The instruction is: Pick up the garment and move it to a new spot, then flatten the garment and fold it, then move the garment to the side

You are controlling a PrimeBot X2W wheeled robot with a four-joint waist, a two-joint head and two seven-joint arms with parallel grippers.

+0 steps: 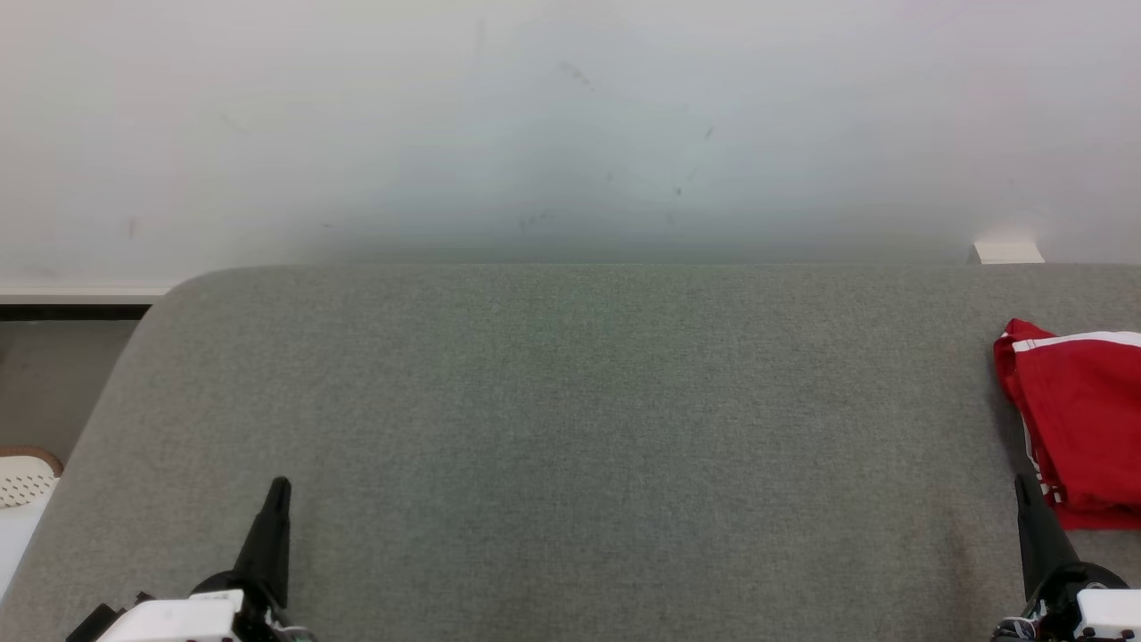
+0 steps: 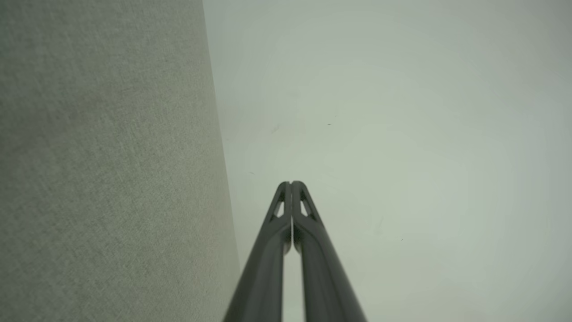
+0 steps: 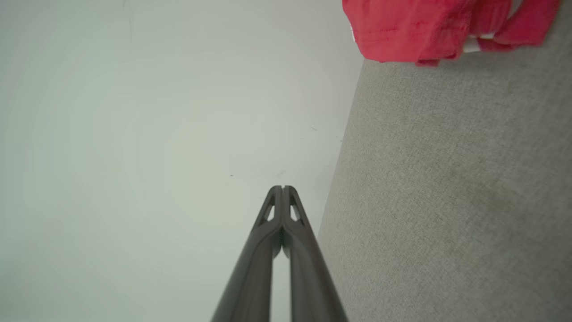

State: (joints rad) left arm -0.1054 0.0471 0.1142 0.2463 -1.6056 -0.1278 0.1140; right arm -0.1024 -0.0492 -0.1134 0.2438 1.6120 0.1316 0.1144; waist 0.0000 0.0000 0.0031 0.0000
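Far right of grey counter (image 1: 570, 428): red white-striped garment (image 1: 1079, 419), compact heap.
Left claw (image 1: 280, 489): pinched closed, empty.
Right claw (image 1: 1022, 486): closed, empty, just beside garment.
Progress: likely done, garment set aside; fold unclear.

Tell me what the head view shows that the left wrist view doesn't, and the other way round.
Head view, beyond the left wrist view: the red garment with white trim, bunched at the right edge of the grey fabric surface; the right hand close beside it; and a white perforated object low on the left.
Left wrist view, beyond the head view: a close look along the left hand, whose two fingers are pressed together and hold nothing.
Both: the grey fabric surface, the pale wall behind it, and the left hand.
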